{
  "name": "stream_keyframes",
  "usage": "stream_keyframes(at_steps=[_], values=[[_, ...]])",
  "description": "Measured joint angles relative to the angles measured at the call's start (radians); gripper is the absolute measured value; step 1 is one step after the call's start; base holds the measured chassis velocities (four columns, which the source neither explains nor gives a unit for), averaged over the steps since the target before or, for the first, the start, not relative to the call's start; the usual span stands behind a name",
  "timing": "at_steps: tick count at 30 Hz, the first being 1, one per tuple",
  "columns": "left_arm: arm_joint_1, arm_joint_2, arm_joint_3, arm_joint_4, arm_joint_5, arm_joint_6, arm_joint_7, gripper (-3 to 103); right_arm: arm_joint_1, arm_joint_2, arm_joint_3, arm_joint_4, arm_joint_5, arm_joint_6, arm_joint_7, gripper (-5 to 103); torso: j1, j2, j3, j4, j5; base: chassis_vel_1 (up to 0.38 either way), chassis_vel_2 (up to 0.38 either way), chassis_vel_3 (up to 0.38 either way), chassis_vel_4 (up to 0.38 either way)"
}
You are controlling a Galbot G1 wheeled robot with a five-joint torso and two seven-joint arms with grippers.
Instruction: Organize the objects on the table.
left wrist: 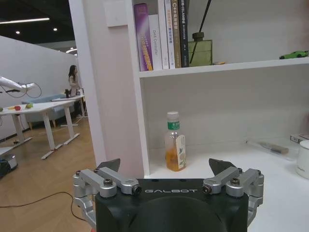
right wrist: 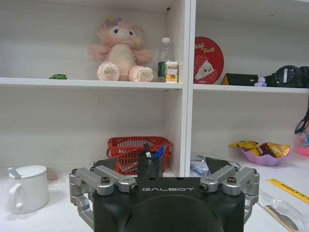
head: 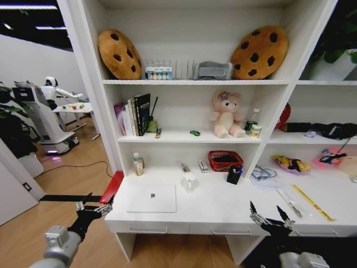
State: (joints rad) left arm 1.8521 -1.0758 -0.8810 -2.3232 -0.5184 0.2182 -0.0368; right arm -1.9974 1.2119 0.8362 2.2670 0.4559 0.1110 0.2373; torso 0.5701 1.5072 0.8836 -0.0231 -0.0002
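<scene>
The long white table (head: 223,196) with drawers stands before me. A shut silver laptop (head: 152,198) lies at its front left. On the shelf above sits a tiny green toy (head: 194,133), which is also in the left wrist view (left wrist: 294,54) and the right wrist view (right wrist: 58,76). A spoon in a clear sleeve (head: 290,202) lies at the front right. My left gripper (head: 95,207) hovers open off the desk's left front corner, facing a juice bottle (left wrist: 174,147). My right gripper (head: 266,212) hangs open over the front edge, right of the laptop, and holds nothing.
On the desk stand a white mug (head: 189,180), a red mesh basket (head: 225,160), a black pen cup (head: 234,174) and a yellow ruler (head: 312,202). A pink plush bear (head: 227,114) sits on the shelf. A red object (head: 111,187) leans at the desk's left; another robot (head: 39,114) stands far left.
</scene>
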Motion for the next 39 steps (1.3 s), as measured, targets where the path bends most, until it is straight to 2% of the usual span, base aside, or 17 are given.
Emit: stream_keyframes(at_steps=[7, 10, 14, 16, 17, 19, 20, 21, 22, 23, 26, 27, 28, 29, 30, 31, 39], values=[[0.000, 0.000, 0.000, 0.000, 0.000, 0.000, 0.000, 100, 0.000, 0.000, 0.000, 0.000, 0.000, 0.000, 0.000, 100, 0.000, 0.000, 0.000, 0.0001, -0.0004, 0.281, -0.278, -0.277, 0.280], [0.000, 0.000, 0.000, 0.000, 0.000, 0.000, 0.000, 100, 0.000, 0.000, 0.000, 0.000, 0.000, 0.000, 0.000, 100, 0.000, 0.000, 0.000, -0.0001, 0.0008, 0.353, -0.348, -0.328, 0.338], [0.000, 0.000, 0.000, 0.000, 0.000, 0.000, 0.000, 100, 0.000, 0.000, 0.000, 0.000, 0.000, 0.000, 0.000, 100, 0.000, 0.000, 0.000, 0.0000, -0.0009, 0.351, -0.375, -0.358, 0.367], [0.000, 0.000, 0.000, 0.000, 0.000, 0.000, 0.000, 100, 0.000, 0.000, 0.000, 0.000, 0.000, 0.000, 0.000, 100, 0.000, 0.000, 0.000, 0.0000, -0.0006, 0.388, -0.359, -0.385, 0.373], [0.000, 0.000, 0.000, 0.000, 0.000, 0.000, 0.000, 100, 0.000, 0.000, 0.000, 0.000, 0.000, 0.000, 0.000, 100, 0.000, 0.000, 0.000, 0.0000, 0.0016, 0.332, -0.369, -0.377, 0.389], [0.000, 0.000, 0.000, 0.000, 0.000, 0.000, 0.000, 100, 0.000, 0.000, 0.000, 0.000, 0.000, 0.000, 0.000, 100, 0.000, 0.000, 0.000, -0.0002, 0.0003, 0.332, -0.362, -0.370, 0.364], [0.000, 0.000, 0.000, 0.000, 0.000, 0.000, 0.000, 100, 0.000, 0.000, 0.000, 0.000, 0.000, 0.000, 0.000, 100, -0.001, 0.000, 0.000, -0.0002, -0.0016, 0.381, -0.362, -0.367, 0.351], [0.000, 0.000, 0.000, 0.000, 0.000, 0.000, 0.000, 100, 0.000, 0.000, 0.000, 0.000, 0.000, 0.000, 0.000, 100, 0.000, 0.000, 0.000, -0.0002, 0.0014, 0.333, -0.368, -0.367, 0.366], [0.000, 0.000, 0.000, 0.000, 0.000, 0.000, 0.000, 100, 0.000, 0.000, 0.000, 0.000, 0.000, 0.000, 0.000, 100, 0.000, 0.000, 0.000, -0.0002, 0.0014, 0.333, -0.368, -0.367, 0.366], [0.000, 0.000, 0.000, 0.000, 0.000, 0.000, 0.000, 100, 0.000, 0.000, 0.000, 0.000, 0.000, 0.000, 0.000, 100, 0.000, 0.000, 0.000, -0.0001, -0.0015, 0.306, -0.331, -0.342, 0.320], [0.000, 0.000, 0.000, 0.000, 0.000, 0.000, 0.000, 100, -0.001, 0.000, 0.000, 0.000, 0.000, 0.000, 0.000, 100, -0.001, 0.001, 0.000, -0.0005, 0.0014, 0.292, -0.256, -0.248, 0.285], [0.000, 0.000, 0.000, -0.001, 0.000, 0.000, 0.000, 100, -0.001, 0.000, 0.000, 0.000, 0.000, 0.000, 0.000, 100, -0.002, 0.001, -0.001, -0.0001, 0.0018, 0.078, -0.153, -0.173, 0.180], [0.000, 0.000, 0.000, 0.000, 0.000, 0.000, -0.002, 100, 0.000, 0.000, 0.000, 0.000, 0.000, 0.000, 0.000, 100, -0.001, 0.000, 0.000, 0.0017, -0.0018, 0.078, -0.039, -0.091, 0.180], [0.000, 0.000, 0.000, 0.000, 0.000, 0.000, -0.002, 100, 0.000, 0.000, 0.000, 0.000, 0.000, 0.000, 0.000, 100, -0.001, 0.000, 0.000, 0.0017, -0.0018, 0.078, -0.039, -0.091, 0.180], [0.000, 0.000, 0.000, 0.000, 0.000, 0.000, -0.001, 100, 0.000, 0.000, 0.000, 0.001, 0.000, 0.000, 0.000, 100, 0.000, 0.000, 0.000, 0.0006, -0.0026, 0.089, -0.039, -0.103, 0.070], [0.000, 0.000, 0.000, 0.000, 0.000, 0.000, -0.001, 100, 0.000, 0.000, 0.000, 0.000, 0.000, 0.000, 0.000, 100, 0.000, 0.000, 0.000, -0.0010, 0.0009, 0.022, -0.024, -0.103, -0.091], [0.000, 0.000, 0.000, 0.000, 0.000, 0.000, 0.000, 100, 0.000, 0.000, 0.000, 0.000, 0.000, 0.000, 0.000, 100, 0.001, 0.000, 0.000, 0.0000, 0.0002, -0.042, -0.010, -0.005, -0.021]])
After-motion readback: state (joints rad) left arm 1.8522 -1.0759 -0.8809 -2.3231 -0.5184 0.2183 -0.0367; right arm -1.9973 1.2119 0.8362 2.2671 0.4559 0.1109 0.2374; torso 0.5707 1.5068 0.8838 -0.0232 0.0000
